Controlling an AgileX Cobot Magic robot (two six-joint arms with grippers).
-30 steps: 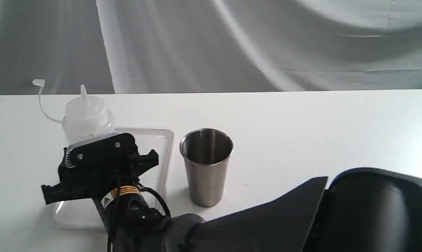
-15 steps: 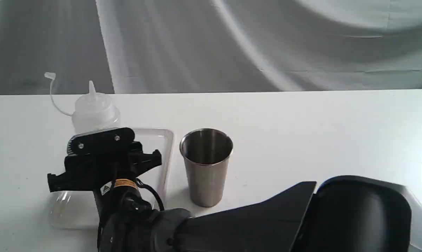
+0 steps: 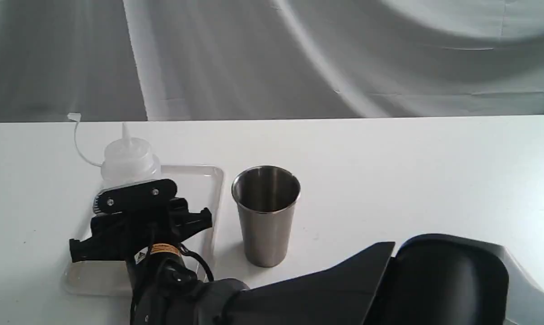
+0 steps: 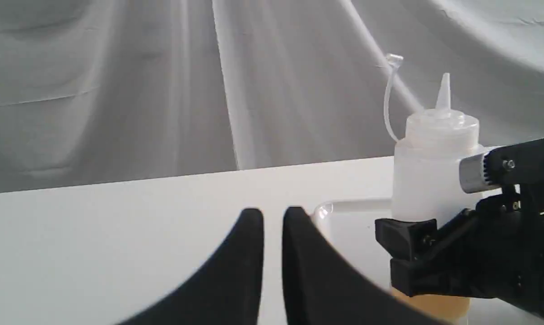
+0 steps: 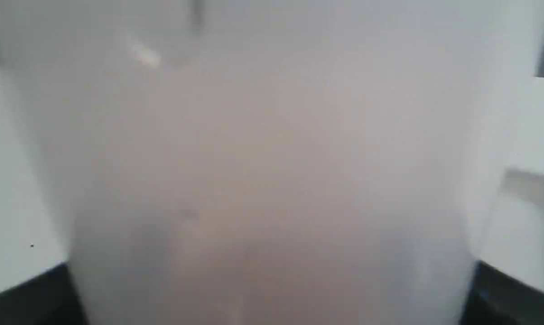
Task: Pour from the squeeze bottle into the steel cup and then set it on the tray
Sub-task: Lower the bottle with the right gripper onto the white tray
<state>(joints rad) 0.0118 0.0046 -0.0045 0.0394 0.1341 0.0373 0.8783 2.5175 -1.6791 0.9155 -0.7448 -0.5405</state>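
White bench [image 3: 389, 158]: right claw [image 3: 134, 198] clamps squeeze bottle [image 3: 129, 158] over tray [image 3: 211, 180], steel cup [image 3: 265, 216] at its 3 o'clock; left claw [image 4: 274, 214] closed, empty.

The squeeze bottle [image 3: 129, 155] lower, nearer tray [image 3: 198, 177].

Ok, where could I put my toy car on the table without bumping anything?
The widest bare table is right of the steel cup. A free strip runs behind the cup and tray, up to the far edge. It's crowded around the tray, where the right end effector holds the squeeze bottle.
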